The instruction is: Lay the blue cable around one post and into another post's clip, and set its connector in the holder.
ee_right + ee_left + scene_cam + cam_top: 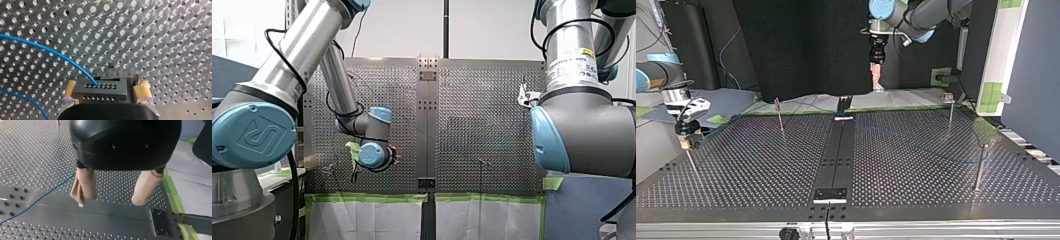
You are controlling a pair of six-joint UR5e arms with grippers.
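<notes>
My right gripper (107, 85) stands open, its yellow pads (71, 87) on either side of the black connector (100, 90). The blue cable (50, 50) leaves the connector's top face and curves away over the perforated plate. A dark holder part (117, 73) shows just behind the connector. In the top view this gripper (685, 142) hangs low at the table's left edge. My left gripper (110, 202) is open and holds nothing; its beige pads (83, 187) hover above the plate, and the cable (37, 200) lies off to one side. It (877, 75) is raised at the back.
Thin posts stand on the table: one at the back left (780, 117), one at the back right (950, 112), one at the right (980, 167). A black centre strip (836, 155) runs front to back. Green tape (367, 198) marks the plate's edge.
</notes>
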